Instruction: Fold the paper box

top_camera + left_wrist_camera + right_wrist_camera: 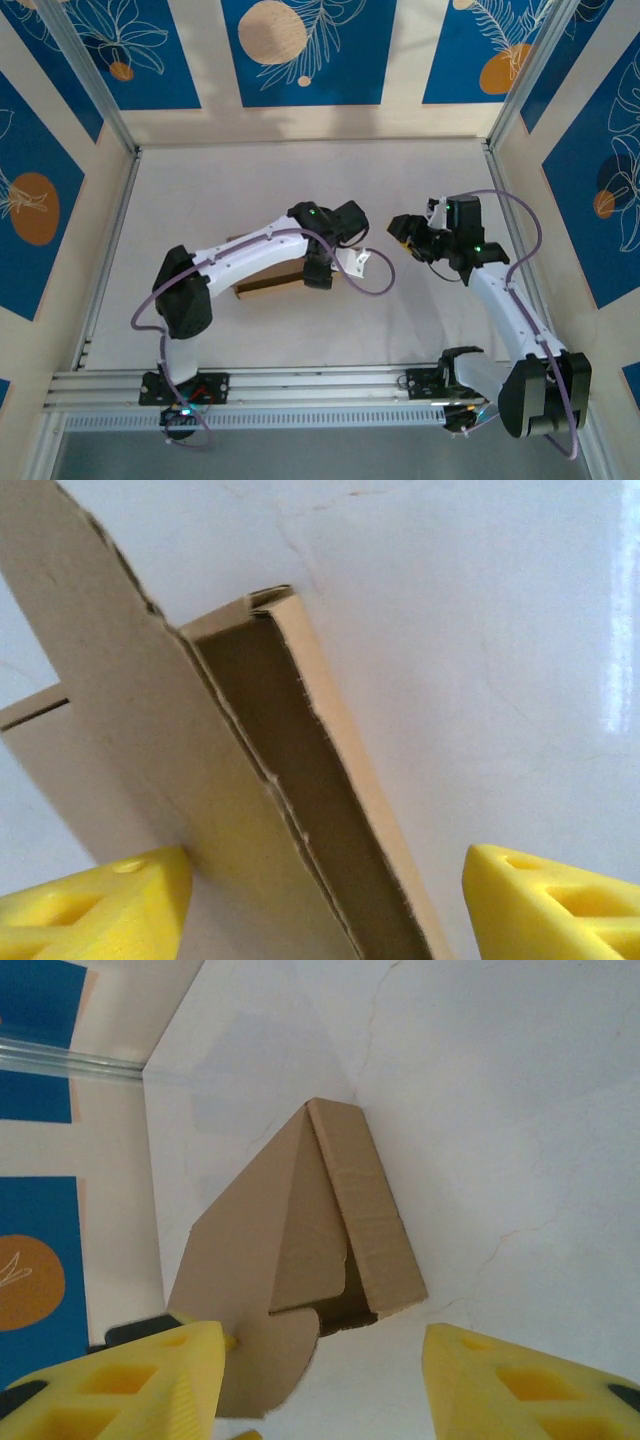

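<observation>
Left wrist view: left gripper [327, 872], jaws apart, straddles a raised, doubled side wall of the paper box [140, 780], which lies near the table [500, 630] centre. Right gripper [325, 1338] is open and empty. Advised: grip low beside the crease and fold the wall evenly.

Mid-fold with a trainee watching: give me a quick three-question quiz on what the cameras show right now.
1. True or false: the box lies completely flat on the table, with no wall raised.
2. Which arm reaches over the box in the overhead view? A) left B) right C) both
3. Fill in: the jaws of the left gripper and the right gripper are both ____.
Key: 1 false, a wall is folded up; 2 A; 3 open.
</observation>
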`<state>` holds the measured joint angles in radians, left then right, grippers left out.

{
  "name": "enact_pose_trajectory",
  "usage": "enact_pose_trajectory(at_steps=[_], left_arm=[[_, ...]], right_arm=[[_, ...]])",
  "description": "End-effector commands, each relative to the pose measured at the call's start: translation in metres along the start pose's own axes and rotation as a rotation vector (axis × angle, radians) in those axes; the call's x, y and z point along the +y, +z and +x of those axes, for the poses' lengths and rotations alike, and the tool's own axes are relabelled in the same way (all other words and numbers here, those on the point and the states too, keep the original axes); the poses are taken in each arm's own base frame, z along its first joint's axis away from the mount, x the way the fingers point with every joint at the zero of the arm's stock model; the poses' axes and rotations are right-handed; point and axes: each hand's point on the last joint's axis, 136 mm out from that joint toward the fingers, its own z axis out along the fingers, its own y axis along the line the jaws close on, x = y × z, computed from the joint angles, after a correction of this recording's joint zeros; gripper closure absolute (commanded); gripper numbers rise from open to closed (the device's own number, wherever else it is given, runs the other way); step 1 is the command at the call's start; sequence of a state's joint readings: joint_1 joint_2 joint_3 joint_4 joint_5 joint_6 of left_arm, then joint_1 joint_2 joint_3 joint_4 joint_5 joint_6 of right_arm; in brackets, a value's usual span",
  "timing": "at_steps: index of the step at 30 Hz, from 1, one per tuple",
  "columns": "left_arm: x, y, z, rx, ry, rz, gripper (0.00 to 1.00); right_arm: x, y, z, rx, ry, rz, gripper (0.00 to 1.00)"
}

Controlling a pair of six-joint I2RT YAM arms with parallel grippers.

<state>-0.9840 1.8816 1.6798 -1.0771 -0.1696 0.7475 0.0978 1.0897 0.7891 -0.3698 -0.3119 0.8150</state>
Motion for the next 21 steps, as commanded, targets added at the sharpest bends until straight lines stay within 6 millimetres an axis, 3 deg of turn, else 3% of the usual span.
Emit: enact_pose_trajectory(at_steps=[1, 3, 7, 9, 12, 14, 17, 19, 21], left_arm=[[-0.015, -0.016, -0.012, -0.185, -0.110, 0.012, 0.22], [-0.014, -0.039, -0.014, -0.296, -0.171, -0.037, 0.20], [0.028, -0.111, -0.013, -0.572, -0.347, -0.276, 0.14], [0.045, -0.144, -0.002, -0.705, -0.471, -0.323, 0.15], [0.059, -0.168, 0.030, -0.783, -0.682, -0.373, 0.19], [0.072, -0.167, 0.070, -0.747, -0.917, -0.422, 0.26], [0.072, -0.131, 0.140, -0.618, -1.341, -0.354, 0.36], [0.061, -0.100, 0.169, -0.600, -1.559, -0.248, 0.37], [0.050, -0.071, 0.187, -0.608, -1.711, -0.183, 0.32]], right_arm=[[-0.005, 0.010, -0.007, 0.006, 0.024, 0.032, 0.40], [-0.003, 0.019, -0.012, 0.010, 0.012, 0.033, 0.39], [0.023, 0.044, -0.015, 0.082, -0.083, -0.017, 0.43], [0.040, 0.059, -0.007, 0.174, -0.146, -0.030, 0.47], [0.056, 0.077, 0.005, 0.263, -0.236, -0.021, 0.56], [0.067, 0.081, 0.007, 0.278, -0.269, -0.047, 0.65], [0.089, 0.089, 0.023, 0.365, -0.296, -0.132, 0.74], [0.098, 0.099, 0.045, 0.472, -0.308, -0.162, 0.80], [0.090, 0.112, 0.067, 0.545, -0.325, -0.131, 0.82]])
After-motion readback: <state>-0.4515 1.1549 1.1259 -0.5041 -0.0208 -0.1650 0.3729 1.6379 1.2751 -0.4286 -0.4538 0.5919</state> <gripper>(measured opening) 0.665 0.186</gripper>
